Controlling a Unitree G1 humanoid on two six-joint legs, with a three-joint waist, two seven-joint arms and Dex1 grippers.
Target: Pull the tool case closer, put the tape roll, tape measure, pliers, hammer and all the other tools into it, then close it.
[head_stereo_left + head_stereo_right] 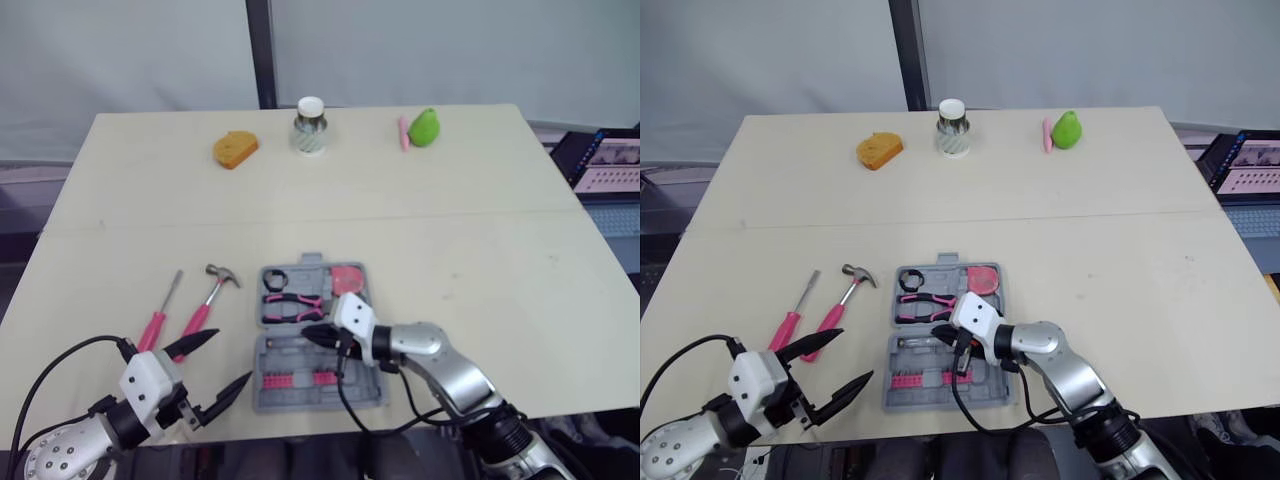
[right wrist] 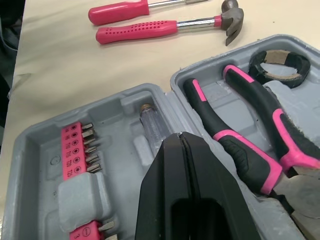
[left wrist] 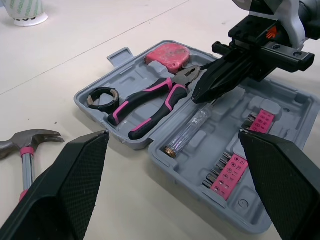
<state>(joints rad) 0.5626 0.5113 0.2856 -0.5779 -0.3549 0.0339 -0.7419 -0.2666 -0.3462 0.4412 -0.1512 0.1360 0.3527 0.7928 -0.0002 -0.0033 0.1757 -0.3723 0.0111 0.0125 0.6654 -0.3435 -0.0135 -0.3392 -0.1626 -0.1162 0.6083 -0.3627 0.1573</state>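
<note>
Left eye view: a pale bench (image 1: pixel 480 220) carries the open grey tool case (image 1: pixel 318 403) near its front edge. Left jaws hover spread wide just left of the case, gripping nothing. Right jaws are pressed closed over the case's middle, above a clear-handled screwdriver (image 3: pixel 192 129). A pink hammer (image 1: pixel 208 305) and a pink screwdriver (image 1: pixel 160 315) lie on the bench left of the case. Inside the far half sit pliers (image 1: pixel 292 305), tape measure (image 1: pixel 348 277) and tape roll (image 1: pixel 276 278).
</note>
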